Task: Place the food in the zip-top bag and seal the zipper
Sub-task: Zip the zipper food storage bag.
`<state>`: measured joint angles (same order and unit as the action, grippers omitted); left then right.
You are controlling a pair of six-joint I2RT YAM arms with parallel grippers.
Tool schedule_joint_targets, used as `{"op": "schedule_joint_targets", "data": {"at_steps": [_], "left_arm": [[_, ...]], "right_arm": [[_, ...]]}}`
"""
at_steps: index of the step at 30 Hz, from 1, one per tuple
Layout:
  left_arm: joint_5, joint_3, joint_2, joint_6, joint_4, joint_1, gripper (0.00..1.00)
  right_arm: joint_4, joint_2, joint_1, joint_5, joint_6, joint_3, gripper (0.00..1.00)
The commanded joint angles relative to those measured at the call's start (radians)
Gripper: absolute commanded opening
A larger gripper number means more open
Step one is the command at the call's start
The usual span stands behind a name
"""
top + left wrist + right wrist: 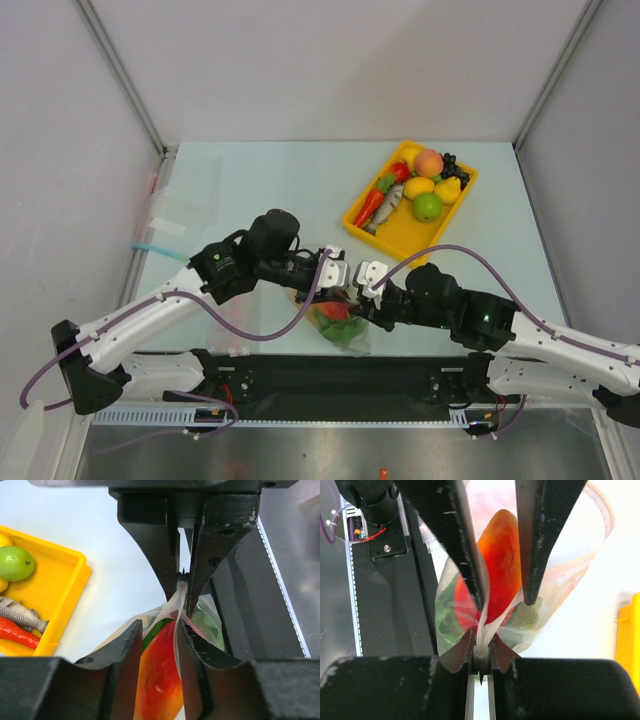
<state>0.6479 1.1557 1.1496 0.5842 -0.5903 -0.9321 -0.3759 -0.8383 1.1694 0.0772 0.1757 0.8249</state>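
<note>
The zip-top bag (342, 325) hangs between both grippers above the table's near edge. Inside it lie food pieces: a red-orange mango (157, 680) and green leafy lettuce (207, 622). My right gripper (481, 651) is shut on the bag's mouth edge, pinching the film together. My left gripper (159, 630) faces it with jaws apart, straddling the mouth. The whitish zipper (176, 645) lies against one left finger, and the other finger stands clear of the film. In the top view the left gripper (347, 278) and right gripper (358, 292) nearly touch.
A yellow tray (412, 238) at the back right holds several toy foods, among them a green apple (428, 207) and a peach (428, 162). A flat clear bag with a blue strip (175, 215) lies at the far left. A black bar (330, 375) runs along the near edge.
</note>
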Motion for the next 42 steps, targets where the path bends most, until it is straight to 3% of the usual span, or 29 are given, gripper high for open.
{"op": "schedule_joint_targets", "data": {"at_steps": [1,6,8,14,21,24,38,41,42], "left_arm": [[-0.040,-0.013,-0.001,-0.004,0.046,-0.004,0.35],[-0.067,-0.007,0.007,-0.023,0.044,-0.004,0.06],[-0.063,-0.013,-0.002,-0.027,0.049,-0.004,0.00],[-0.097,-0.030,-0.036,-0.072,0.080,-0.004,0.00],[-0.126,-0.051,-0.100,-0.087,0.095,-0.002,0.00],[-0.137,-0.063,-0.120,-0.095,0.104,0.001,0.00],[-0.094,-0.067,-0.142,-0.095,0.103,0.010,0.01],[-0.090,-0.068,-0.143,-0.095,0.103,0.010,0.00],[-0.088,-0.068,-0.140,-0.095,0.099,0.010,0.00]], "right_arm": [[0.032,0.022,0.007,0.003,-0.007,0.037,0.00],[0.037,0.030,0.009,0.006,-0.007,0.034,0.00],[0.037,0.031,0.009,0.003,-0.008,0.033,0.00],[0.081,0.041,0.009,-0.017,-0.016,-0.007,0.21],[0.166,0.106,0.009,-0.074,-0.027,-0.088,0.34],[0.212,0.160,0.010,-0.077,-0.025,-0.134,0.47],[0.307,0.182,0.004,-0.105,-0.034,-0.185,0.47],[0.324,0.176,0.001,-0.102,-0.036,-0.185,0.42],[0.328,0.174,0.001,-0.105,-0.041,-0.185,0.31]]}}
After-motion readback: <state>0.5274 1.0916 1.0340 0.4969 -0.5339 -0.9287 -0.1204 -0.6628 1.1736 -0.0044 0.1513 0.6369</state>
